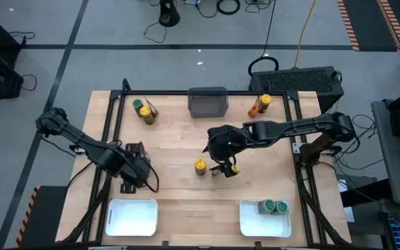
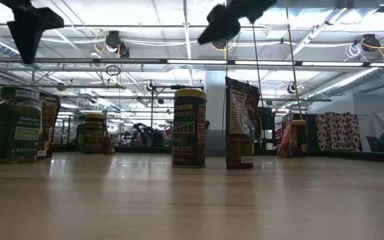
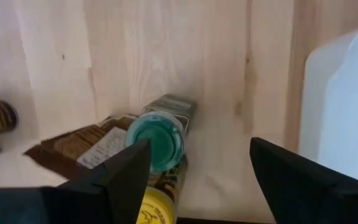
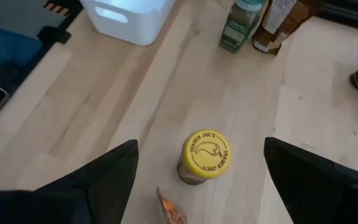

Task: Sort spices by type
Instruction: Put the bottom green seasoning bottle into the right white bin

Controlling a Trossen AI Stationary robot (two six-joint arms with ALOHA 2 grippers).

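Right gripper [image 1: 224, 169] poised mid-table, fingers spread wide, empty, above a yellow-lidded round glass jar [image 4: 207, 155] and thin brown-orange pointed packet [image 4: 170, 212], likely to pick one. Left gripper [image 1: 136, 171] part open over a green-lidded jar [image 3: 156, 141] near the left white plastic tray [image 1: 132, 217]. Two green-lidded jars [image 1: 273, 206] already grouped in the right white tray [image 1: 264, 224].

1. Yellow-lidded jars [image 1: 200, 165]: four. One is mid-table, one sits in each far corner group, and one is in the cluster by the left arm.
2. Green-lidded jars [image 1: 264, 206]: four. Two are in the right tray, one is at far left, and one is in the left cluster.
3. Brown-orange packets [image 2: 242, 123]: probably four. The left cluster is partly hidden from overhead, so that count is less sure.
4. White trays [image 1: 132, 217]: two.
5. Dark grey bin [image 1: 207, 102]: one.
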